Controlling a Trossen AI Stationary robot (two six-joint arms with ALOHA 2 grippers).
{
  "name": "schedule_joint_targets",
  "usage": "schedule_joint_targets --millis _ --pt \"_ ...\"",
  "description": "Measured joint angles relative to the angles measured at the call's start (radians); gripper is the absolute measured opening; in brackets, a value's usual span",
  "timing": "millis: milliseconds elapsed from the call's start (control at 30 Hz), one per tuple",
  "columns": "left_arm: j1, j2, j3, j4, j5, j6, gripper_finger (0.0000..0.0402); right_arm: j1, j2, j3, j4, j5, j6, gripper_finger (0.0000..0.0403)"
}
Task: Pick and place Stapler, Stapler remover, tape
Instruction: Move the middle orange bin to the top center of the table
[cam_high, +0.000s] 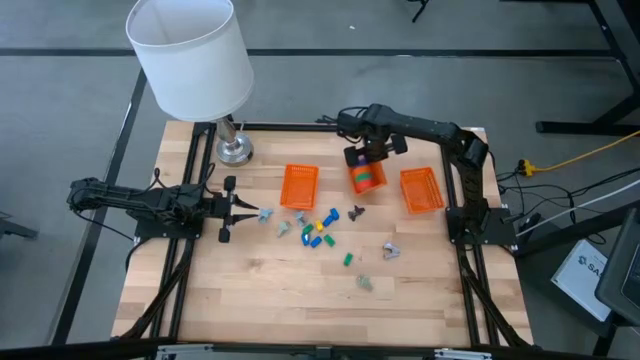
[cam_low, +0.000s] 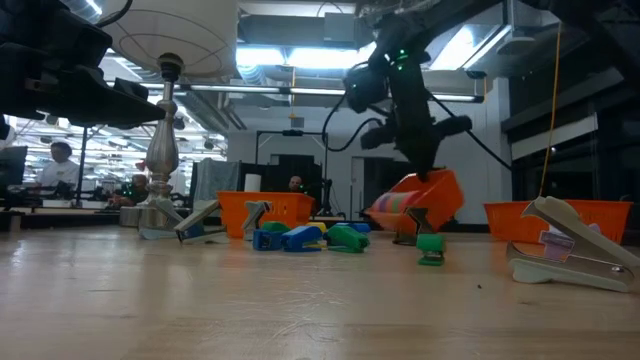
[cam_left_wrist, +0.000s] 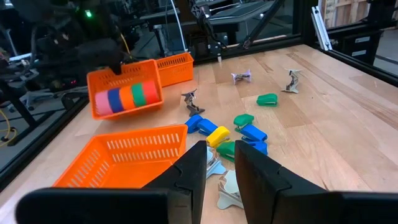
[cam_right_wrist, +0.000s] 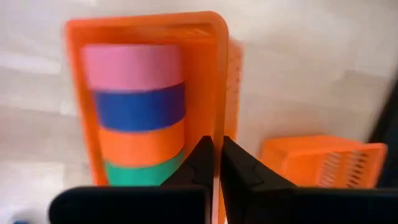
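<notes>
My right gripper (cam_high: 368, 152) is shut on a small orange basket (cam_high: 366, 176) at the table's far middle. The basket is tipped, its opening toward the table's left. In it lies a row of tape rolls (cam_right_wrist: 134, 112): pink, blue, orange and green. My left gripper (cam_high: 252, 213) hovers well above the table at the table's left with a narrow gap between its fingers (cam_left_wrist: 219, 168), holding nothing. Just ahead of it lie a grey metal piece (cam_high: 266, 215) and small blue, yellow and green staplers (cam_high: 318, 230). Grey staple removers (cam_high: 390, 250) lie farther right. My right gripper pinches the basket's long side wall at its rim (cam_right_wrist: 217, 93), one finger (cam_right_wrist: 198, 163) inside the basket and one outside. The fingers come from above, slanting down. The basket hangs tilted below them; whether its lower edge touches the table, I cannot tell.
Two more orange baskets stand on the table, one at the middle (cam_high: 299, 185) and one at the right (cam_high: 421, 190). A lamp with a white shade (cam_high: 190, 55) and a metal base (cam_high: 235, 150) stands at the far left. The near half of the table holds only a few small pieces.
</notes>
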Motion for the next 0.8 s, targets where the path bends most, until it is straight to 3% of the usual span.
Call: schedule_joint_targets --millis 333,567,800 --pt "0.000 0.000 0.000 0.000 0.000 0.000 0.0079 -0.006 -0.002 -0.131 0.287 -0.114 -0.077 0.0010" --pt "0.000 0.000 0.000 0.000 0.000 0.000 0.0078 -0.008 -0.002 -0.145 0.382 -0.119 -0.135 0.0011" --pt "0.000 0.000 0.000 0.000 0.000 0.000 0.0077 -0.010 -0.002 -0.146 0.462 -0.108 -0.146 0.0079"
